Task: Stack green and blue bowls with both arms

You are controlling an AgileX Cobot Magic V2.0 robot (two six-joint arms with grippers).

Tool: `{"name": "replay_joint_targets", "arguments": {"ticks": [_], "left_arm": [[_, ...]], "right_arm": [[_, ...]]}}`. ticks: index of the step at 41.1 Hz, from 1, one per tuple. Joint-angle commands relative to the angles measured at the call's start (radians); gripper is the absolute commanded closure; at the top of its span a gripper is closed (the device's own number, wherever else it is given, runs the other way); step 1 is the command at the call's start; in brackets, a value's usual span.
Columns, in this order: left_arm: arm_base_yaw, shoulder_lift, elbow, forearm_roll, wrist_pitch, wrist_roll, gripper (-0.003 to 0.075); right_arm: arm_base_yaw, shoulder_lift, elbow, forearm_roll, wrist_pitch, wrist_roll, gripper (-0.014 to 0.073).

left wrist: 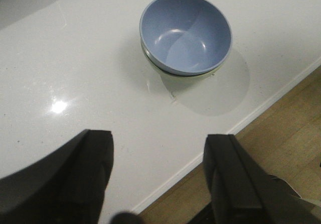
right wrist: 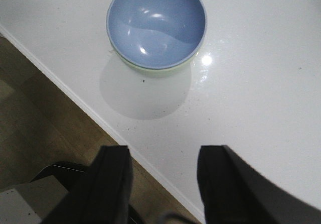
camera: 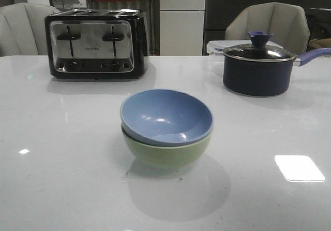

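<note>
A blue bowl point(camera: 166, 116) sits nested inside a green bowl point(camera: 168, 150), slightly tilted, near the middle of a white table point(camera: 62, 163). The stack appears done. Neither arm shows in the front view. Each wrist camera shows its gripper, left gripper point(left wrist: 158, 176) and right gripper point(right wrist: 163, 181), with fingers spread and empty, well apart from the bowls, over the table's near edge; neither looks clearly nearer.
</note>
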Motion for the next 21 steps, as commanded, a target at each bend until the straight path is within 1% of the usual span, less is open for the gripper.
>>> {"name": "replay_joint_targets", "arguments": {"ticks": [1,8,11,13,21], "left_arm": [[-0.008,-0.076,0.02,-0.001,-0.071,-0.023,0.0265],[-0.008,-0.155,0.084,0.001,-0.127,-0.023,0.0271],[-0.008,-0.159,0.1,0.001,-0.162,-0.023,0.0319],[-0.008,-0.159,0.104,0.001,-0.18,-0.023,0.0368],[-0.008,-0.159,0.106,0.001,-0.209,-0.023,0.0573]], "right_arm": [[0.0,-0.006,-0.029,0.014,-0.056,-0.012,0.0168],[0.0,-0.006,-0.029,0.014,-0.056,-0.012,0.0169],[0.0,-0.006,-0.029,0.014,-0.055,-0.012,0.0191],[0.0,-0.006,-0.029,0.014,-0.055,-0.012,0.0235],[0.0,-0.006,-0.029,0.014,-0.055,-0.012,0.0477]]}}
